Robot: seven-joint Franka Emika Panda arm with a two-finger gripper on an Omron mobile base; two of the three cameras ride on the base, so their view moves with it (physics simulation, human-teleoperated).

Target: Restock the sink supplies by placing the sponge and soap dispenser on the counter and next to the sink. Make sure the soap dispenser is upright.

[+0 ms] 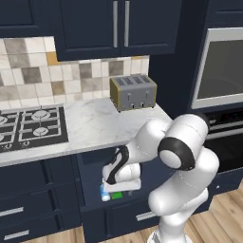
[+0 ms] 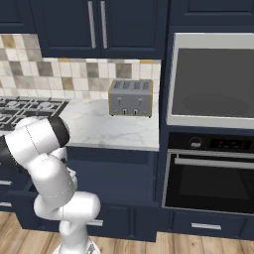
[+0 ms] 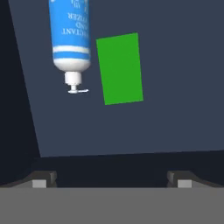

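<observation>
Pincer (image 3: 112, 179) wide over drawer (image 3: 175, 87): soap dispenser (image 3: 70, 35) beside sponge (image 3: 120, 68).

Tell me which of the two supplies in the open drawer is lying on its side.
The soap dispenser: the blue bottle lies flat, pump pointing sideways. The green sponge beside it rests flat as normal.

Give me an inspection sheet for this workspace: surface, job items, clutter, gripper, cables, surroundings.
Surface: white marble counter, bare between stovetop and toaster.
Job's things: soap dispenser lying on its side and sponge lying flat beside it, green face up, both in the open drawer below the counter; neither is on the counter yet.
Clutter: toaster at the back of the counter.
Grippers: gripper open, above the drawer floor, holding nothing.
Cables: nothing seen.
Surroundings: gas stovetop on the left, tiled backsplash, navy cabinets above, wall oven on the right, wooden floor.
</observation>
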